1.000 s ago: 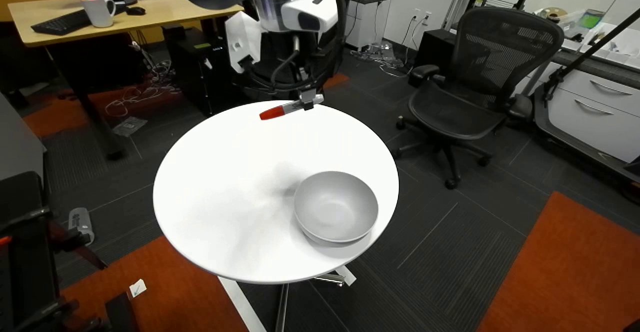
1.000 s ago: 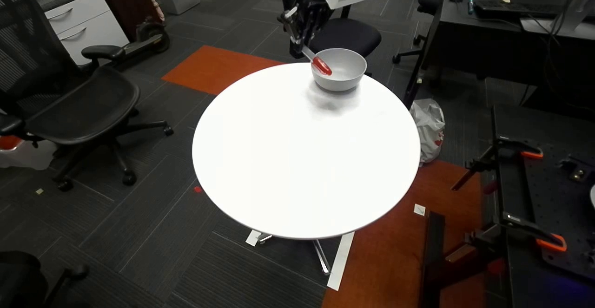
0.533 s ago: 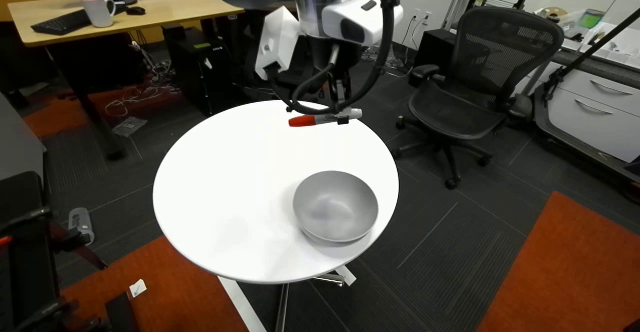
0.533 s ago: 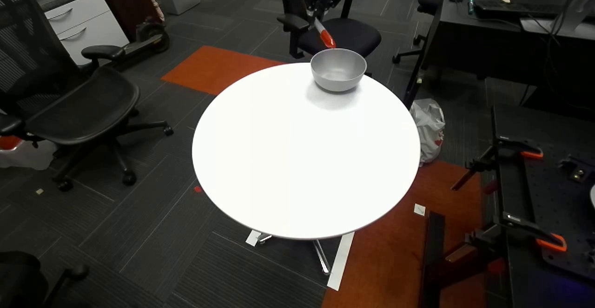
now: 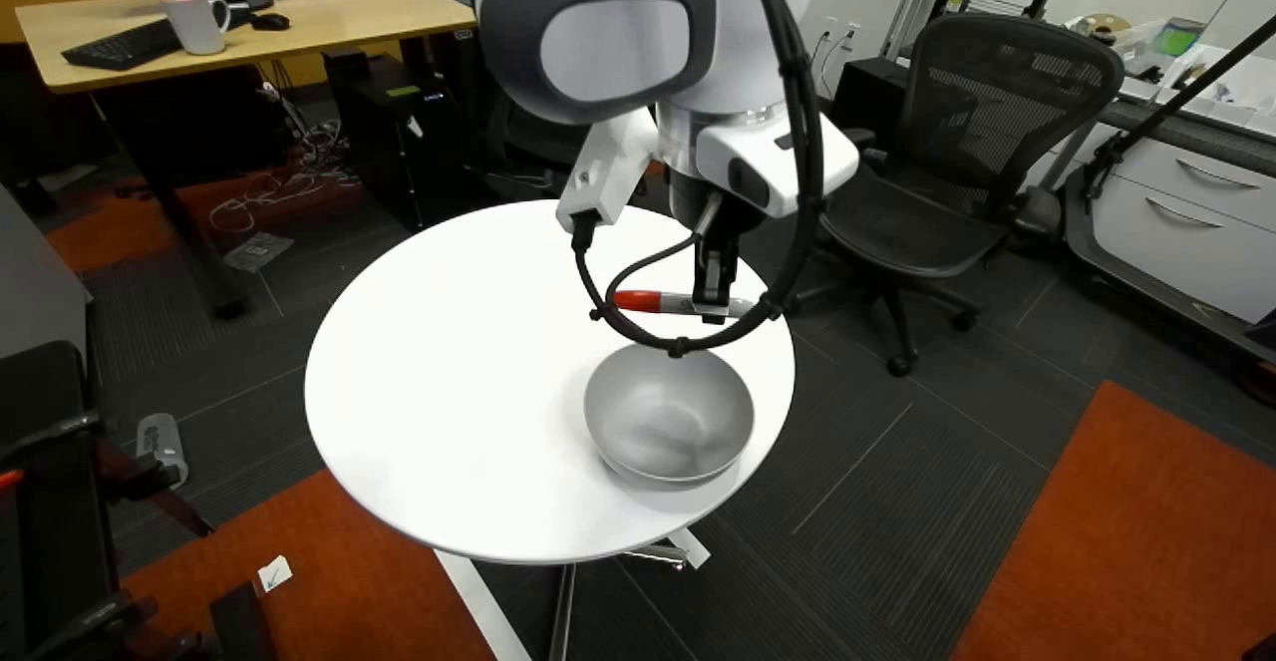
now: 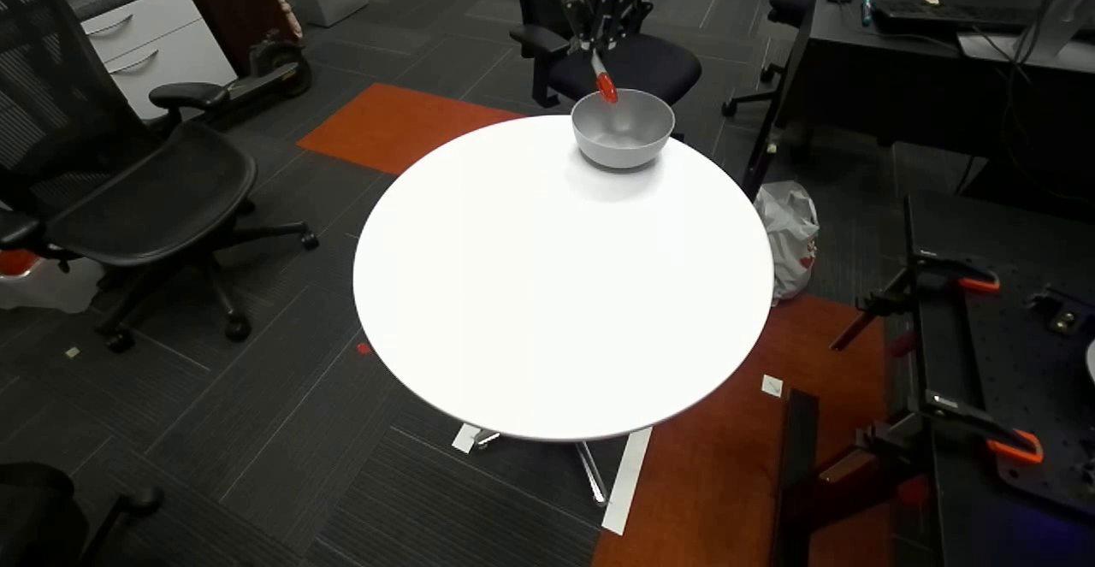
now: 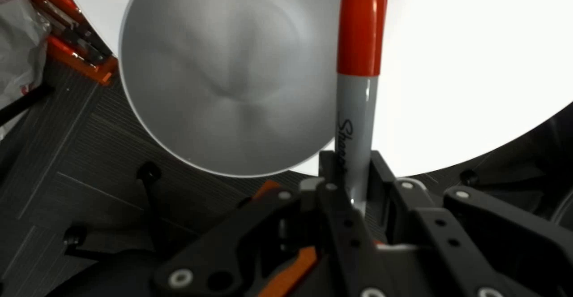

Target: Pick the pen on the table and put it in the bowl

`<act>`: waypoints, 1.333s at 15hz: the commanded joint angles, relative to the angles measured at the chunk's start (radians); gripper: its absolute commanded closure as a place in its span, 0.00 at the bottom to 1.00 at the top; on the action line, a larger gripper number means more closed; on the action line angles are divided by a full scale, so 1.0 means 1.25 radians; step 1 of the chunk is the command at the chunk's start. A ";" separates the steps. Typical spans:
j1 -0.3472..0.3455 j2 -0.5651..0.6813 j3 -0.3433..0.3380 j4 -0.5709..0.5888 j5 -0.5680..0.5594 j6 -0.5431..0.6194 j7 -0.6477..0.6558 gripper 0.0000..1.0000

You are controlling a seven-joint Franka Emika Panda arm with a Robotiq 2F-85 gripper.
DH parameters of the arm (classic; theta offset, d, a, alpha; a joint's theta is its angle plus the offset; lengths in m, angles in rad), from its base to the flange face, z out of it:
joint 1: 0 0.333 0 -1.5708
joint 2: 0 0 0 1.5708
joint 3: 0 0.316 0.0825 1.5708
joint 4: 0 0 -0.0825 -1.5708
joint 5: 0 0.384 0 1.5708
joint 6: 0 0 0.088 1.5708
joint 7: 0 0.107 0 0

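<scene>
The pen, a marker with a red cap and grey barrel, is held above the table in both exterior views point(image 5: 640, 301) point(image 6: 606, 86) and the wrist view point(image 7: 360, 41). My gripper point(image 5: 713, 314) is shut on the grey barrel; it also shows in the wrist view point(image 7: 351, 167). The grey bowl point(image 5: 668, 422) stands empty near the rim of the round white table point(image 5: 449, 392). In the wrist view the pen lies across the right edge of the bowl point(image 7: 233, 64). In an exterior view the red cap overlaps the far rim of the bowl point(image 6: 623, 148).
A black office chair point(image 5: 957, 163) stands on the floor beside the table. A wooden desk point(image 5: 349, 13) with a mug point(image 5: 196, 25) is behind. A black bench with clamps point(image 6: 984, 379) and a plastic bag point(image 6: 787, 233) are near the table.
My gripper has carried the pen toward the bowl, right and down in an exterior view. The pen has turned to lie nearly level in that view. The bowl has not moved.
</scene>
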 commanded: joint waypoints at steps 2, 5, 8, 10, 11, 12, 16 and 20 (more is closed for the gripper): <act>-0.011 0.069 -0.009 0.057 0.030 -0.025 0.050 0.95; -0.025 0.082 -0.002 0.051 0.055 -0.016 0.055 0.95; -0.032 0.089 0.001 0.049 0.068 -0.026 0.052 0.56; -0.029 0.090 -0.002 0.047 0.071 -0.025 0.056 0.48; -0.027 0.090 -0.004 0.047 0.071 -0.025 0.059 0.42; -0.027 0.090 -0.004 0.047 0.071 -0.025 0.060 0.35; -0.027 0.090 -0.005 0.047 0.071 -0.024 0.059 0.05; -0.029 0.089 -0.003 0.042 0.073 -0.020 0.054 0.00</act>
